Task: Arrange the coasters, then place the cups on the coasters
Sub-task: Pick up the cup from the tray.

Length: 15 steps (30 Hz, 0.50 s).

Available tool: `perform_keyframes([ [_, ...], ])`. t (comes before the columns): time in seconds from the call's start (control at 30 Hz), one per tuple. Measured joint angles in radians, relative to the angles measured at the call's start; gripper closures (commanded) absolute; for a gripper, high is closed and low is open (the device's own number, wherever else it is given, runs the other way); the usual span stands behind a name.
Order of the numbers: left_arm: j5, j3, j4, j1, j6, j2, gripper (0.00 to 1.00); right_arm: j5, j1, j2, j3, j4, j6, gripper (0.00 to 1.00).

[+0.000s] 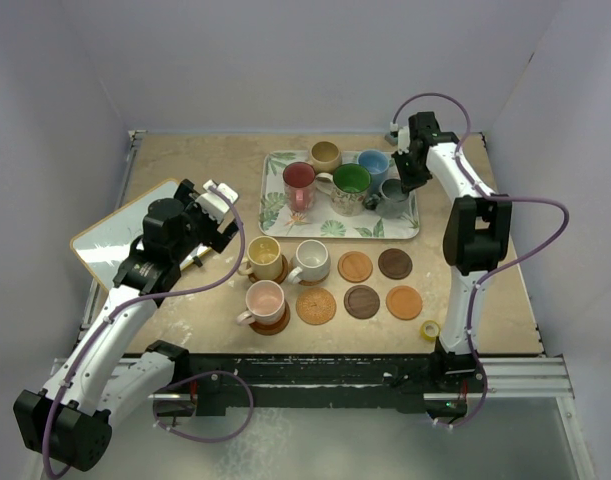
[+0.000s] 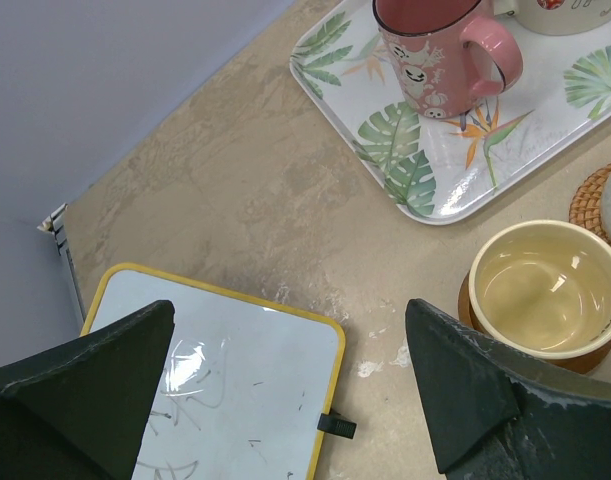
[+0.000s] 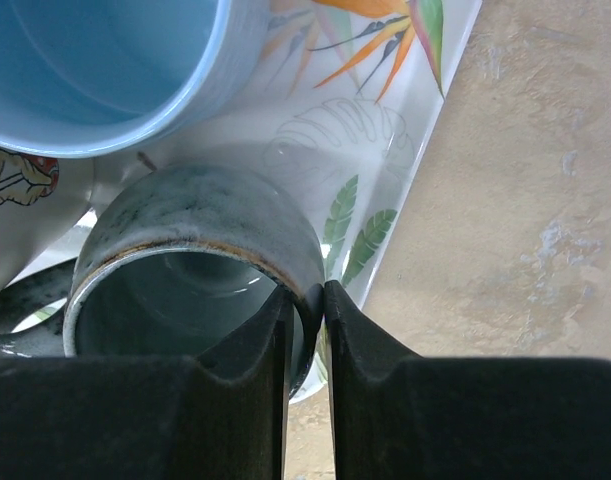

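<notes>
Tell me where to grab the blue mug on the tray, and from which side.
Pinch the rim wall of the blue mug from above, one finger inside, one outside, on its far side. It stands upright, mouth open, and the tan mug, green mug and grey mug crowd its left and near sides, so that stretch likely has most room.

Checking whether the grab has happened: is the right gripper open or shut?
Shut on the grey mug: in the right wrist view the right gripper pinches its rim, one finger inside, one outside.
</notes>
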Motion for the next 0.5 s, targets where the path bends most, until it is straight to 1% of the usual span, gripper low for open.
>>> perform_keyframes([
  [0.17,0.0,0.0,0.0,0.0,0.0,0.0,0.06,0.002,0.0,0.0,0.0,-0.004,-0.008,0.86],
  [0.4,0.0,0.0,0.0,0.0,0.0,0.0,0.06,0.02,0.0,0.0,0.0,-0.008,-0.027,0.98],
  [0.5,0.0,0.0,0.0,0.0,0.0,0.0,0.06,0.024,0.0,0.0,0.0,-0.011,-0.039,1.0],
])
